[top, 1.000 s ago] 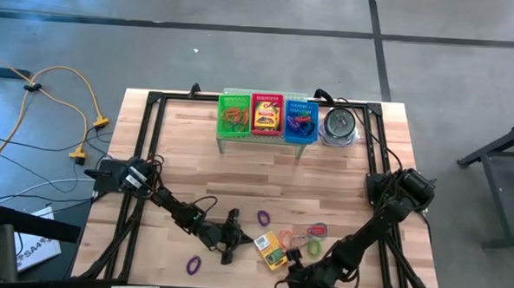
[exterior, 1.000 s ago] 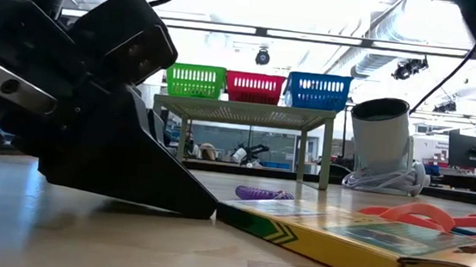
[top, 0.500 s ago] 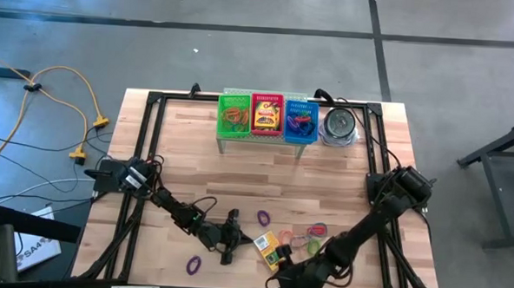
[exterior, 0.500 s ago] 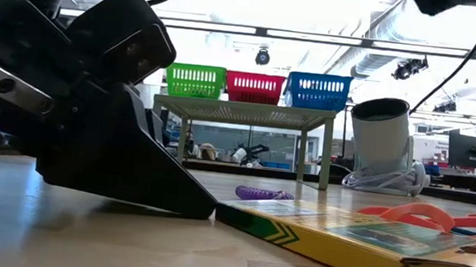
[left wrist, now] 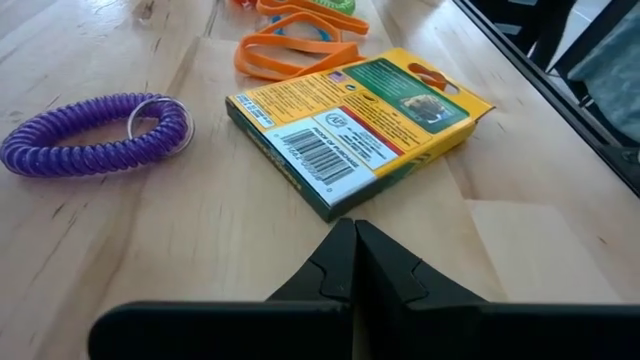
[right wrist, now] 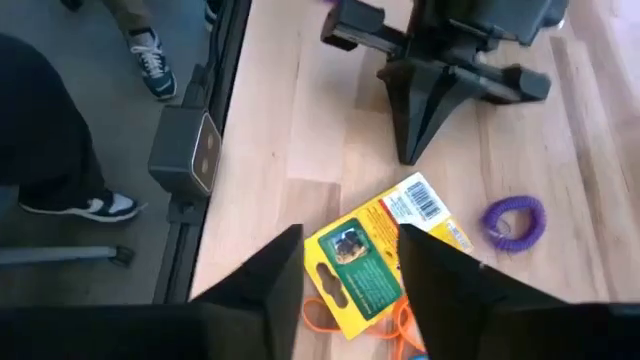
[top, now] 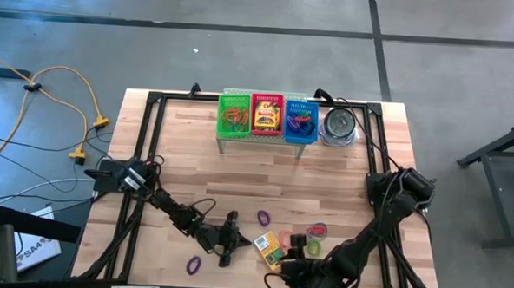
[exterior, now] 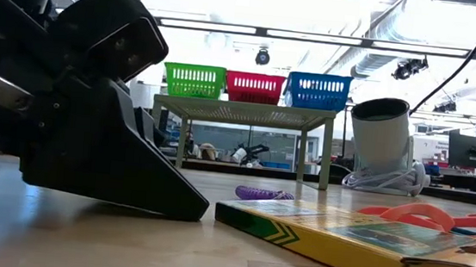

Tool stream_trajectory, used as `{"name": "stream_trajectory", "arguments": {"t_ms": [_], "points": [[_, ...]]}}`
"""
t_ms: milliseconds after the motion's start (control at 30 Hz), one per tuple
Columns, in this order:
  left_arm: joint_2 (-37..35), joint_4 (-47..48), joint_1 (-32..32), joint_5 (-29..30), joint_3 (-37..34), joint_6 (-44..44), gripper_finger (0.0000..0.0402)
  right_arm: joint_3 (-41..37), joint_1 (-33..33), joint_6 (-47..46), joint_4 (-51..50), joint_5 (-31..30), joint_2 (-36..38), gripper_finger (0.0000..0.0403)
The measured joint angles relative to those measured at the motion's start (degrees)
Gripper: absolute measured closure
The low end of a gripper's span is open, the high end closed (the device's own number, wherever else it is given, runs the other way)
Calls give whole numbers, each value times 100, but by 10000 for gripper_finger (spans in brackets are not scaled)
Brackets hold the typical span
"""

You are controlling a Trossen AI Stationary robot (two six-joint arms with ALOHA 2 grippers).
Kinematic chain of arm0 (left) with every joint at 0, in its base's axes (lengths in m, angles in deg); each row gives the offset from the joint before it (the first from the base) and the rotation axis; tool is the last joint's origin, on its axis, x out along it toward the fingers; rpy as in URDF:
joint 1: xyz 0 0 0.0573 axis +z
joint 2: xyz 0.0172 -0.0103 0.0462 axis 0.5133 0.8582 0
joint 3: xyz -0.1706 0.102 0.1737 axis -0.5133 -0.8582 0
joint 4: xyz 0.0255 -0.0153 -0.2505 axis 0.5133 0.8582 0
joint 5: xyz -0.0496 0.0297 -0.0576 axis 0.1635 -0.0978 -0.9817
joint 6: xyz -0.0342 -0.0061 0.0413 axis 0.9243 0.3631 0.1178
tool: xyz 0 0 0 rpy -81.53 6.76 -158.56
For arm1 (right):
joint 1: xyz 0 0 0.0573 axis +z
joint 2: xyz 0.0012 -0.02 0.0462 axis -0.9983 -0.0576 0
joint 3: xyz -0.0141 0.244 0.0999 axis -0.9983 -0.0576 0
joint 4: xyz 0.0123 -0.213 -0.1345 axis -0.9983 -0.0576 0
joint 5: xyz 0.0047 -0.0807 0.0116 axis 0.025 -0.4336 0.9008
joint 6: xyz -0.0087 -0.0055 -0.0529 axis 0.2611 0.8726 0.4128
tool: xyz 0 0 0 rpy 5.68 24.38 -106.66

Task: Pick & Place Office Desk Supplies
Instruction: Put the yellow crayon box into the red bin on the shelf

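High view: the crayon box (top: 271,249) lies flat on the counter (top: 187,158), far from the green basket (top: 234,116) and its row; left fingers (top: 243,242) sit just beside the box on the side away from the orange bands; right fingers (top: 292,269) hover over its near corner, the nearer arm by my judgement; the box's long axis runs slantwise to the counter's edges
Low view: the box (exterior: 333,237) lies flat, one long edge facing the camera; the closed dark tip rests on the counter just short of the box's end, apart
Left wrist view: fingers (left wrist: 354,250) pressed together, holding nothing; barcode end of the box (left wrist: 355,125) points at them; purple coil (left wrist: 95,135) beside the box; orange bands (left wrist: 295,45) beyond it
Right wrist view: fingers (right wrist: 345,262) part open, empty, straddling the box (right wrist: 385,255); hanger-tab end toward them
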Motion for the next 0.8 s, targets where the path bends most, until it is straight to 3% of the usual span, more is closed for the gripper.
{"name": "stream_trajectory", "arguments": {"t_ms": [200, 333, 800], "points": [[0, -2, -71, -22, 0, -7, 401, -2, -56, 29, 77, 67, -39, 165], [-2, -4, -81, -37, 1, -13, 401, -22, -68, 514, 15, 105, -39, 129], [-2, -7, -74, -33, 2, -27, 401, -120, 104, 1587, 43, 733, -427, 137]]}}
